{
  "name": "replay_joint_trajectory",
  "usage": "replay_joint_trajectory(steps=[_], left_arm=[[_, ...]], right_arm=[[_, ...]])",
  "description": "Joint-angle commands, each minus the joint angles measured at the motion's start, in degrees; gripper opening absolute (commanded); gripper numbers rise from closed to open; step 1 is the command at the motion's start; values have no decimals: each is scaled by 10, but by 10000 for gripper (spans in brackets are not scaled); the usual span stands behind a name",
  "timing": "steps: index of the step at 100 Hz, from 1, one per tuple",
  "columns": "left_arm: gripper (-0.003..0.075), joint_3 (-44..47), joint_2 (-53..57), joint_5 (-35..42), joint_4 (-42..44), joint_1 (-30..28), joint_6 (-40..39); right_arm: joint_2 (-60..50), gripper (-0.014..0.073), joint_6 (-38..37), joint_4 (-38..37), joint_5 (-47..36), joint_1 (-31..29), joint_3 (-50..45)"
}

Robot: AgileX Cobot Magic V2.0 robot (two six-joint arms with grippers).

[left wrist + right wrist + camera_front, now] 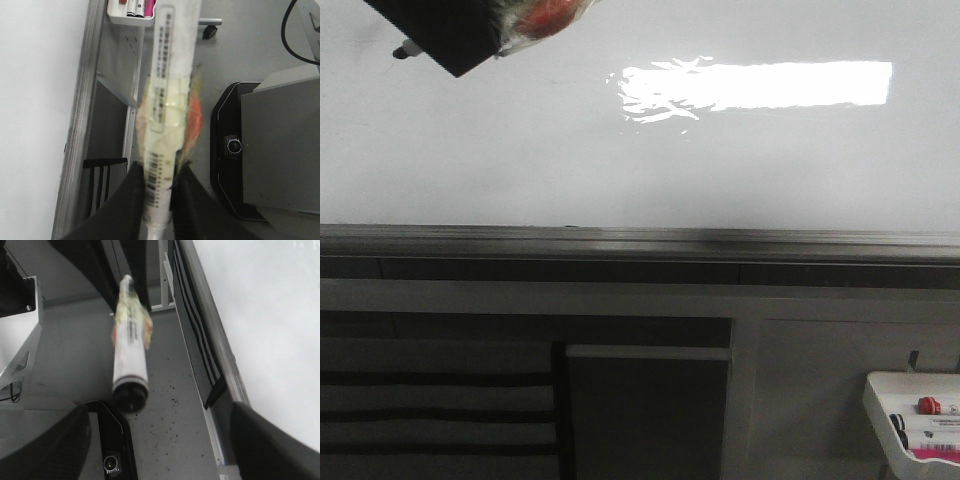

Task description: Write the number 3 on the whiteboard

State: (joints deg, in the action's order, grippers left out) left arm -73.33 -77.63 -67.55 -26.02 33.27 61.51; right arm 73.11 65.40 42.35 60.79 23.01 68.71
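Note:
The whiteboard (520, 150) fills the upper front view, glossy white with a bright glare and a grey rail along its lower edge. My left gripper (440, 35) is at the board's top left, shut on a white marker (167, 75) wrapped in yellowish and orange tape. The marker's tip (404, 49) is in the air, away from the board. In the left wrist view the jaws (159, 172) clamp the barcode end of the barrel. My right gripper (160, 440) stands open and empty beside the board (270, 315). No number 3 shows on the board.
A small white tray (880, 405) holding spare markers (932, 406) hangs at the lower right, below the rail (640, 240). Dark cabinet panels (650, 415) stand under the board. A black robot base with a camera (233, 145) sits on the grey floor.

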Motion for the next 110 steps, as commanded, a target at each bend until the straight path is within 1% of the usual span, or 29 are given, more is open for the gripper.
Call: replay_joint_trajectory(steps=[1, 11, 31, 36, 48, 55, 78, 97, 110], left_arm=[[-19, -19, 18, 13, -23, 5, 3], [-19, -19, 18, 13, -23, 5, 5], [-19, -19, 18, 13, -23, 5, 7], [-19, -19, 18, 13, -23, 5, 7], [-19, -19, 18, 14, -23, 5, 7], [-19, -19, 18, 15, -23, 5, 7], [-19, -19, 18, 22, -23, 5, 7], [-19, -19, 17, 28, -24, 5, 7], [-19, -19, 17, 29, -24, 5, 7]], right_arm=[[4, 513, 23, 28, -29, 18, 25], [18, 513, 37, 29, -49, 38, 25], [29, 507, 57, 65, -74, 60, 27], [30, 477, 57, 68, -79, 61, 29], [30, 345, 62, 69, -79, 61, 29], [30, 291, 62, 69, -79, 61, 29], [30, 197, 62, 72, -78, 61, 29], [30, 89, 62, 72, -78, 61, 29], [30, 30, 62, 72, -78, 61, 29]])
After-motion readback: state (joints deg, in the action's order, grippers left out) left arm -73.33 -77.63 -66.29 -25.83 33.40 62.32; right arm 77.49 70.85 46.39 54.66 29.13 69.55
